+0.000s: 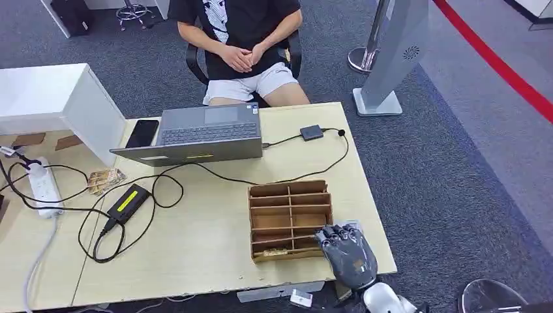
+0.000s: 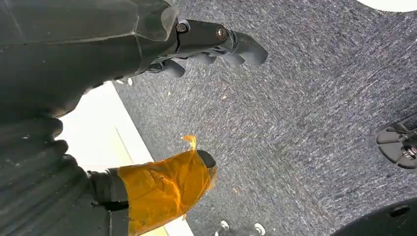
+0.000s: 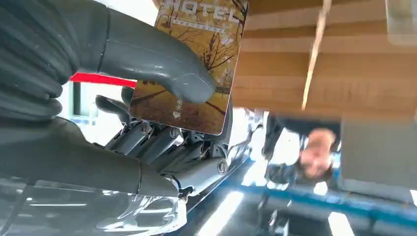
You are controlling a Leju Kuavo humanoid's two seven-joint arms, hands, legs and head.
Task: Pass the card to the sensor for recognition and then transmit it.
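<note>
A brown hotel card (image 3: 196,64) with an autumn tree print is pinched between the thumb and fingers of my right hand (image 3: 147,147). In the head view that hand (image 1: 349,255) hovers palm down at the near right corner of the wooden divider box (image 1: 290,195), hiding the card. A small black box (image 1: 312,132) on a cable lies near the laptop (image 1: 202,134). A black device with a yellow stripe (image 1: 128,202) lies left of centre. My left hand (image 2: 74,64) hangs over the carpet with nothing in it, its thumb wrapped in orange tape.
A person (image 1: 241,39) sits behind the table with hands folded. A phone (image 1: 142,133), a white box (image 1: 59,98), a power strip (image 1: 44,186), loose cables and a small stack of cards (image 1: 104,177) fill the left side. A silver stand (image 1: 391,52) is on the floor at the right.
</note>
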